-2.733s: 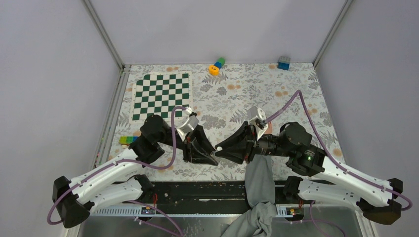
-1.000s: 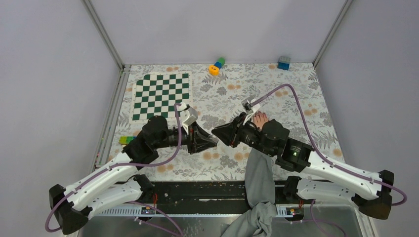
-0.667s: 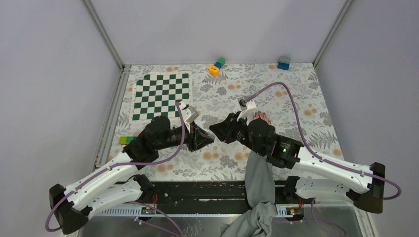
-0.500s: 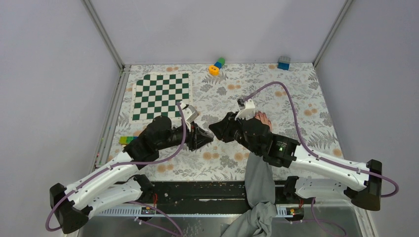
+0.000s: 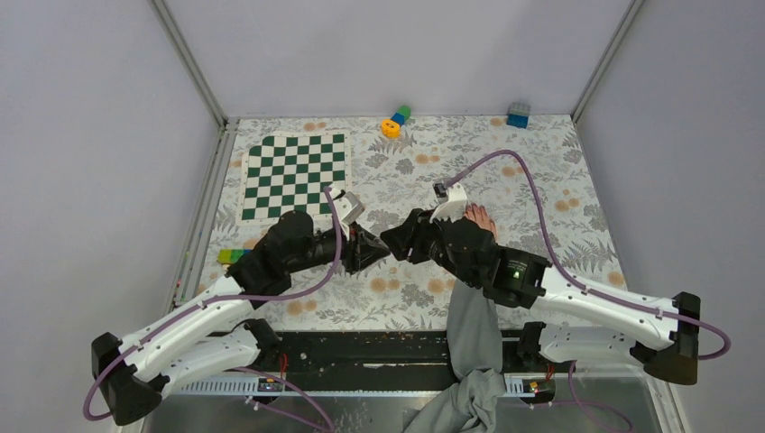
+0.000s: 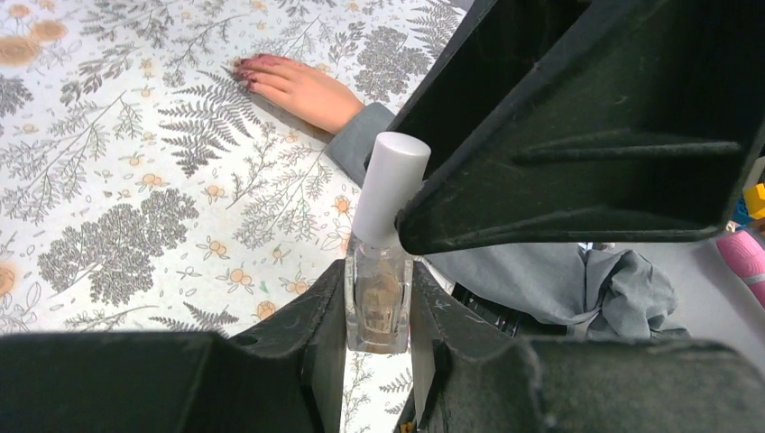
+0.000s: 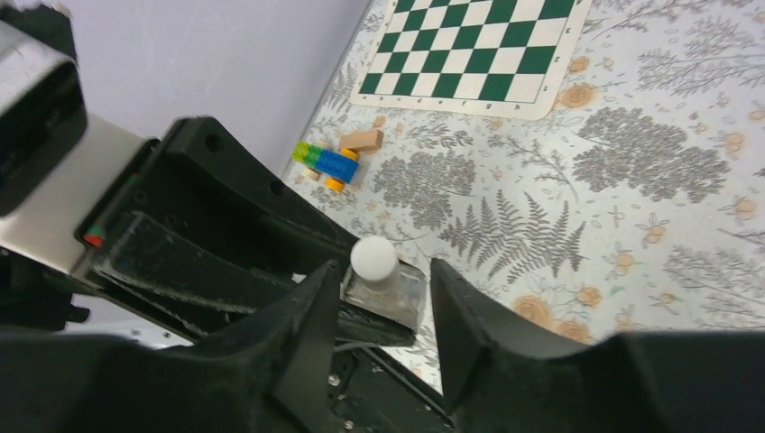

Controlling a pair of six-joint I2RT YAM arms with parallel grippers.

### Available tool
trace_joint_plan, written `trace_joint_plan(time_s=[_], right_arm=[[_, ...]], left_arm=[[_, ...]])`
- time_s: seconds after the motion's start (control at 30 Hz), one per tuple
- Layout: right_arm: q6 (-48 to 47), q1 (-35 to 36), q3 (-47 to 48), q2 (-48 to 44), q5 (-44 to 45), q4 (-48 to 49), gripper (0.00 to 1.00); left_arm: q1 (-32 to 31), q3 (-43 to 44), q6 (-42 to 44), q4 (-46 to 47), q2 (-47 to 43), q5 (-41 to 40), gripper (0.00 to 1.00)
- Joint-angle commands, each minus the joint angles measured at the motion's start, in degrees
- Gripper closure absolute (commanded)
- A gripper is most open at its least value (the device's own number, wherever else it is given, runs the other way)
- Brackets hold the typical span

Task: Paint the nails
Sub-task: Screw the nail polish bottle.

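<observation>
Reddish nails lie well apart from left fingers gripping polish bottle

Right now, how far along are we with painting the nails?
Done: the left gripper clamps the polish bottle. In hand: the right gripper stands open astride its white cap, not gripping. Left: uncapping and the painting itself. The hand lies flat on the table, its nails dark reddish.
</observation>
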Motion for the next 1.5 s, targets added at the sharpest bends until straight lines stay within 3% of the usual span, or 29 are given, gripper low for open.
trace_joint_plan(time_s=[0.0, 0.17, 0.37, 0.57, 0.8, 0.97, 1.2, 1.47], right_arm=[[-3.16, 1.09, 2.71, -2.93, 1.16, -1.91, 0.45], [-6.75, 1.09, 5.26, -4.31, 3.93, -5.37, 0.32], [-11.67, 0.66, 6.62, -7.63, 5.43, -7.37, 0.25], [-22.51, 0.21, 3.50, -13.47, -5.00, -3.50, 0.17], [-30.77, 0.12, -2.33, -22.21, -28.75, 5.48, 0.15], [-33.19, 0.12, -3.27, -24.76, -39.01, 5.89, 0.16], [-34.68, 0.15, -3.66, -23.56, -43.35, 6.80, 0.16], [-35.59, 0.13, -4.73, -20.96, -44.15, 11.37, 0.24]], left_arm=[[-1.20, 3.05, 2.97, 5.91, -1.03, 1.00, 1.00], [-1.86, 3.32, 3.48, 5.90, -0.67, 2.85, 1.00], [-1.84, 3.13, 3.04, 8.00, -1.04, 7.83, 1.00], [-1.89, 3.63, 1.99, 10.34, -0.09, 17.39, 1.00], [-1.90, 3.32, -1.68, 17.13, 1.47, 31.29, 1.00], [-1.99, 2.58, -5.81, 23.02, 2.38, 38.08, 1.00], [-2.13, 2.60, -9.18, 26.58, 3.10, 42.34, 1.00], [-2.31, 2.69, -9.14, 26.63, 2.66, 42.79, 1.00]])
